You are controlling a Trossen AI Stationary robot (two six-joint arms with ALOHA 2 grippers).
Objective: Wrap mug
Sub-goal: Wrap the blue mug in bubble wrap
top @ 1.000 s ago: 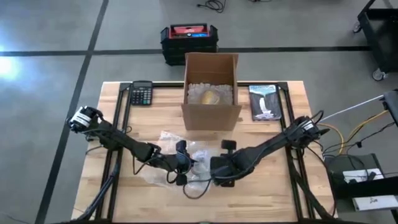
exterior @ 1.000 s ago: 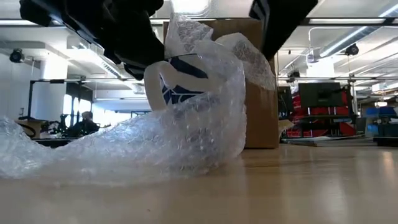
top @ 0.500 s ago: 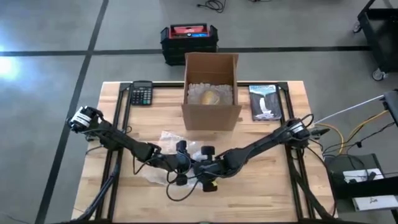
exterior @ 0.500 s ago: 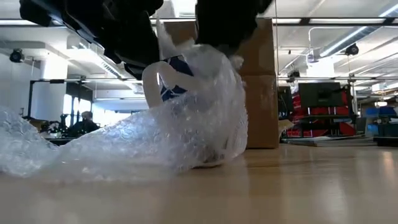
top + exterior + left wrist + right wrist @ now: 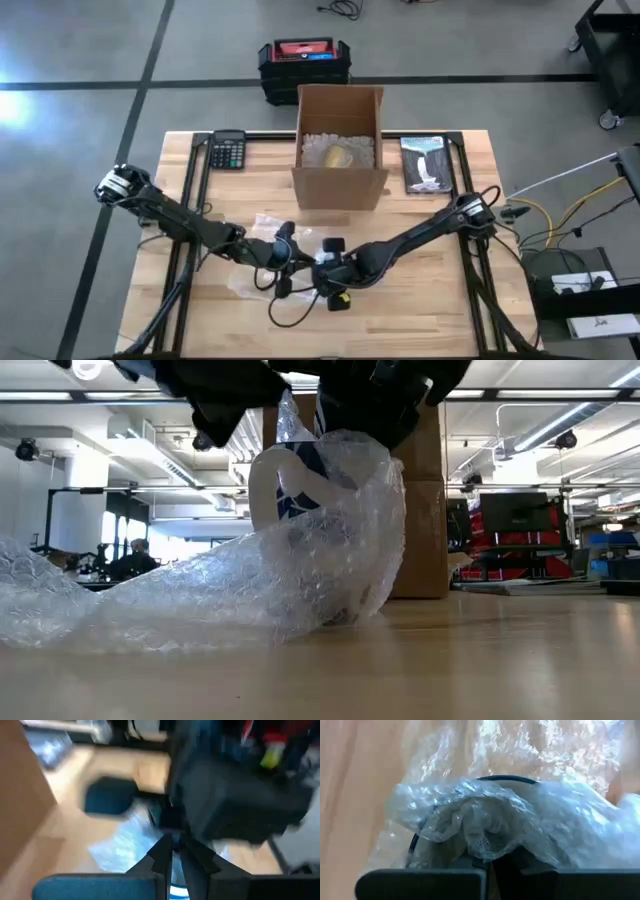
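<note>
A white mug [image 5: 285, 485] with a blue pattern outside stands near the table's middle, its handle [image 5: 258, 495] bare. A sheet of bubble wrap [image 5: 200, 595] lies under it, rises over its top and far side, and trails across the table [image 5: 262, 222]. My left gripper [image 5: 283, 262] is shut just left of the mug. My right gripper [image 5: 325, 268] is shut over the mug's top, on a bunch of wrap. In the right wrist view the mug's dark rim [image 5: 505, 778] shows through the wrap. My left gripper has its fingers [image 5: 167, 851] together at the wrap's raised peak [image 5: 285, 410] beside the mug. Blur and the other arm hide the place of contact, so I cannot tell whether it holds wrap alone. My right gripper pinches a bunched fold of wrap [image 5: 485, 840] between its two fingers. It comes from above and from the table's right. The wrap is drawn over the mug's mouth, and its lower part lies on the table.
An open cardboard box [image 5: 339, 150] with pale filler stands behind the mug. A calculator [image 5: 228, 150] lies at the far left and a booklet [image 5: 424, 163] at the far right. A black and red case [image 5: 303, 65] sits on the floor beyond the table.
My right gripper has gone toward the table's left, carrying the wrap's free end up and over the mug's top. The wrap now covers the mug's mouth and right side. The mug has shifted a little and stands more upright. My left arm has drawn slightly toward the left edge.
</note>
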